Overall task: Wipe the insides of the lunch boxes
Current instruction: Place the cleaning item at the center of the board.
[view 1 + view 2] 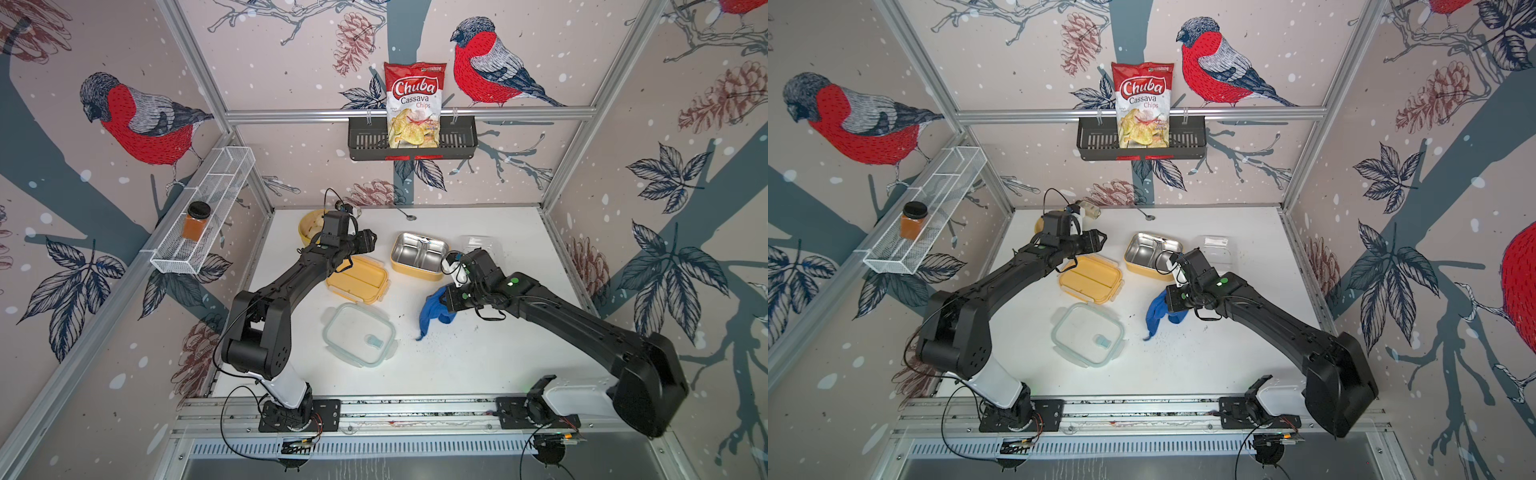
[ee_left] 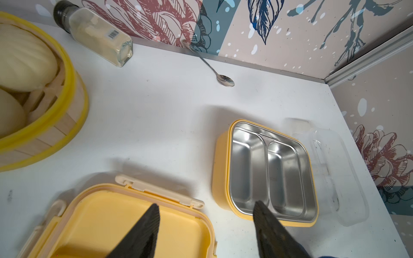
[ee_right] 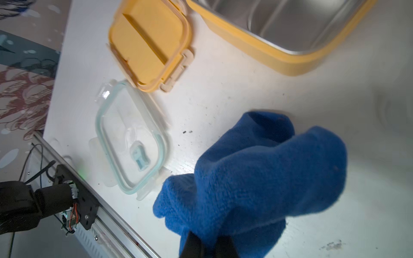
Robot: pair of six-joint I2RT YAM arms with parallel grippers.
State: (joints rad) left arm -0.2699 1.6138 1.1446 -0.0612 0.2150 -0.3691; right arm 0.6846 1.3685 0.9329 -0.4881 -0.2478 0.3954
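The yellow lunch box (image 1: 419,255) (image 2: 268,172) stands open at the back middle, its two steel compartments showing. The clear lunch box (image 1: 478,245) (image 2: 330,169) sits just right of it, partly behind my right arm. The yellow lid (image 1: 357,280) and the green-rimmed clear lid (image 1: 359,334) (image 3: 129,138) lie nearer the front. My left gripper (image 2: 206,206) (image 1: 368,245) hovers open over the yellow lid's edge, holding nothing. In front of the yellow box, my right gripper (image 3: 207,239) (image 1: 446,303) is shut on a bunched blue cloth (image 1: 432,316) (image 3: 257,174) that hangs to the table.
A yellow steamer basket with buns (image 2: 44,125), a lying bottle (image 2: 96,33) and a spoon (image 2: 214,69) sit along the back wall. A chips bag (image 1: 413,106) stands in a black wall basket. A jar (image 1: 196,222) sits in the left wire shelf. Dark crumbs dot the table near the cloth.
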